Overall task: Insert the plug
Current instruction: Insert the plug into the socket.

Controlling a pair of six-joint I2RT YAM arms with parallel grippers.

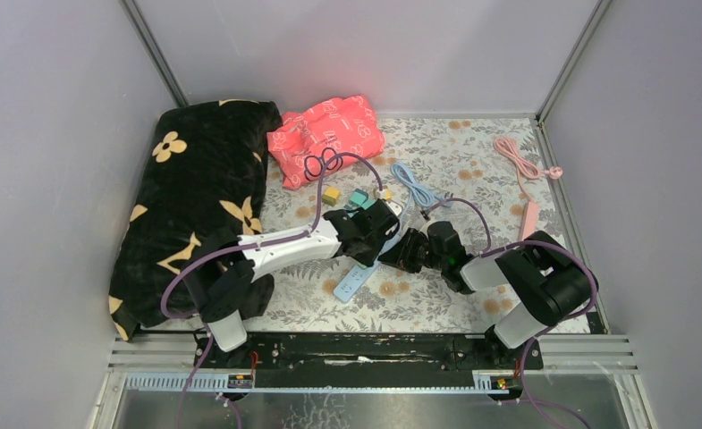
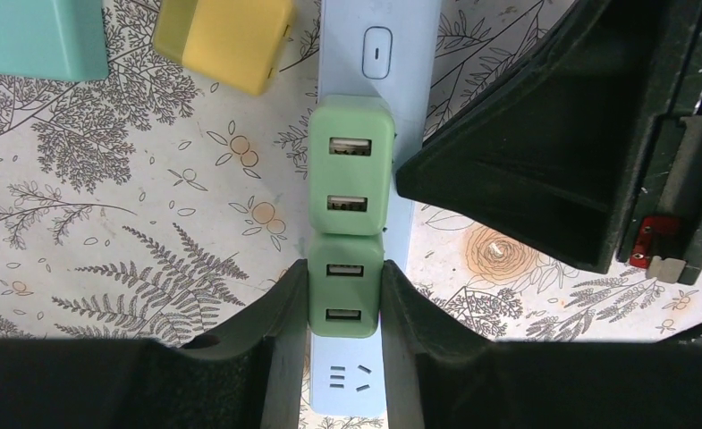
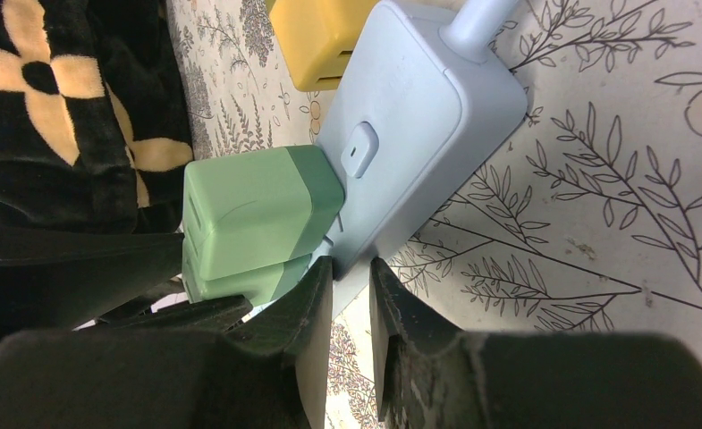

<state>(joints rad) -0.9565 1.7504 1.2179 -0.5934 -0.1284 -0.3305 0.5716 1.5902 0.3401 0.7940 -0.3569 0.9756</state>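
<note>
While the left claw (image 2: pixel 343 273) is closed on a green plug (image 2: pixel 345 290) standing on the strip (image 3: pixel 418 116) near the bench (image 1: pixel 436 304) middle, touching a second plug (image 2: pixel 351 165), the right claw (image 3: pixel 351 268) is clamped on the strip's edge.

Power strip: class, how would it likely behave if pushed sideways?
Probably slides flat rather than tipping: the strip is long and low. It looks rigid, so it should move as one piece. Its cable may drag or swing it.

Tabletop (image 1: pixel 436 299), leaf-print cover. Black cushion (image 1: pixel 195 197), yellow flowers, far left. Red printed pouch (image 1: pixel 326 136) touching it, at the back. Pink cable (image 1: pixel 519 161), far right. Yellow block (image 2: pixel 226 36) near teal block (image 2: pixel 43 36).
</note>
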